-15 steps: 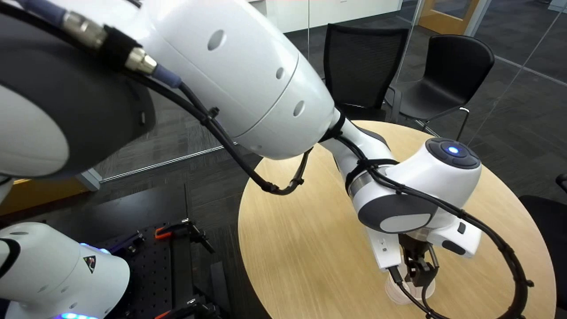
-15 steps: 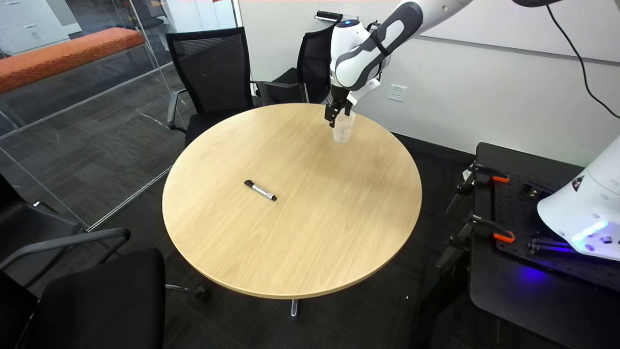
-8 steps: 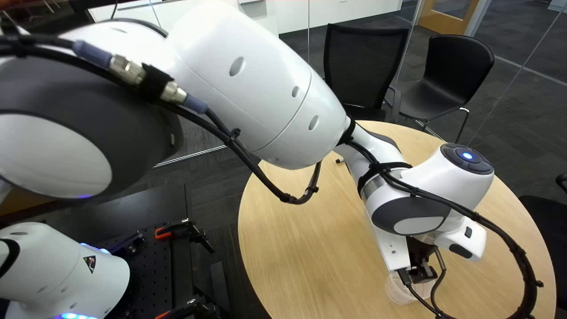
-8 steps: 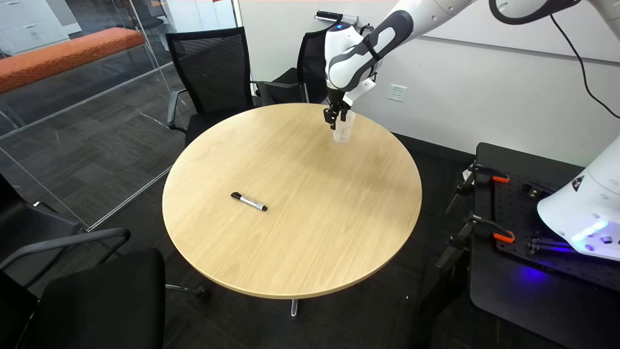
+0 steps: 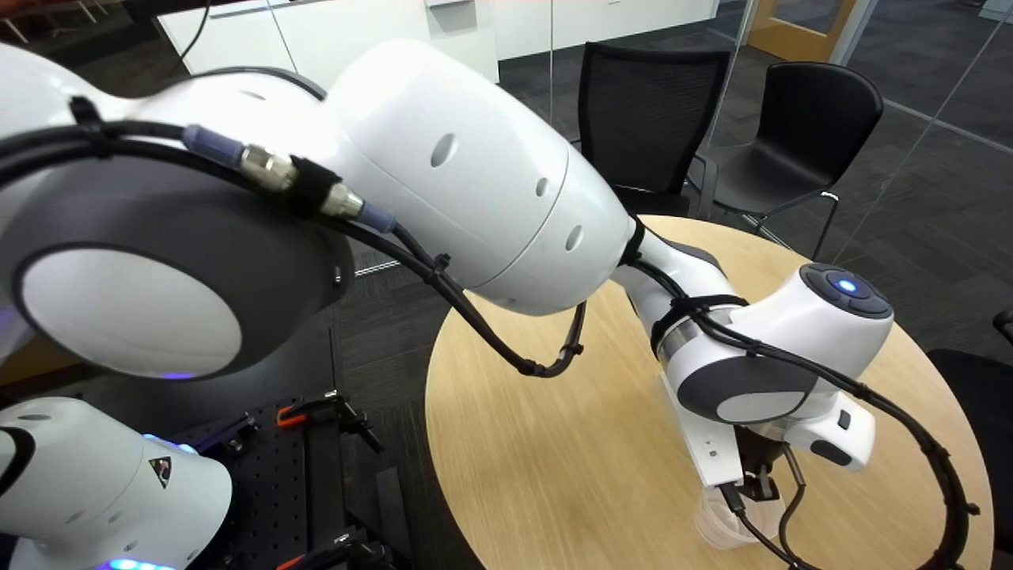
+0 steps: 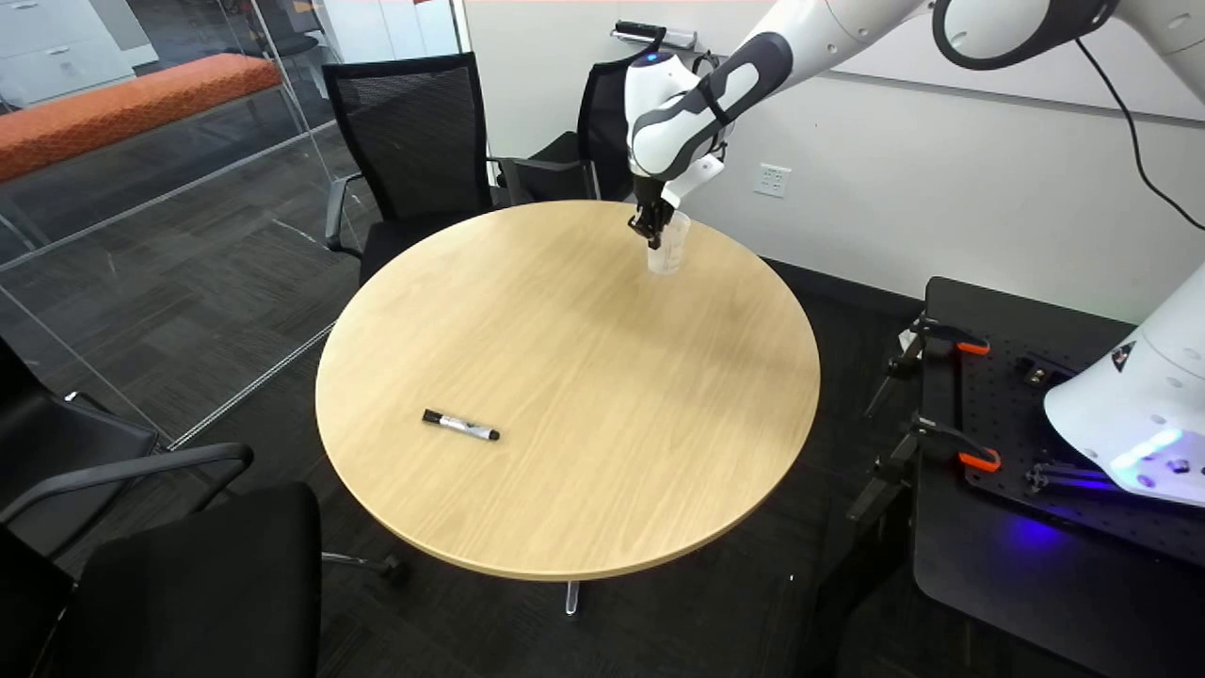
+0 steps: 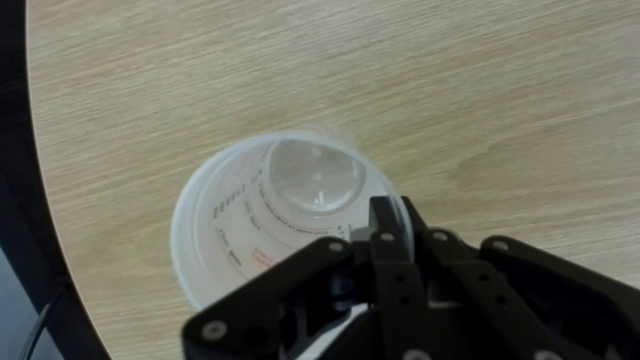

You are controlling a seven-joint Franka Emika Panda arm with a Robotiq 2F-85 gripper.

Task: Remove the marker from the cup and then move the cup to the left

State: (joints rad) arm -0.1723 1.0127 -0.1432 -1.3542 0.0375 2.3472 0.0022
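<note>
The translucent cup (image 7: 225,220) stands near the round table's edge, tilted slightly at most, and nothing shows inside it. My gripper (image 7: 396,212) has closed over its rim, one finger inside the wall and one outside. In an exterior view the gripper (image 6: 650,237) reaches down onto the cup (image 6: 669,252); in an exterior view the arm's cable crosses in front of the cup (image 5: 724,524). Well apart from the cup, the marker (image 6: 461,426), white-bodied with black ends, lies on the table. The arm hides it in the opposite view, and it is outside the wrist view.
The round wooden table (image 6: 584,377) carries both things. Black chairs (image 6: 414,141) stand around it, and a white wall (image 6: 847,188) rises behind the cup's side. A black stand (image 6: 1036,452) with orange-tipped clamps bears the robot's base.
The gripper has gone from open to shut on the cup's rim while the arm shifted a little. The cup has moved very slightly. The marker has rolled across the table, farther from the cup.
</note>
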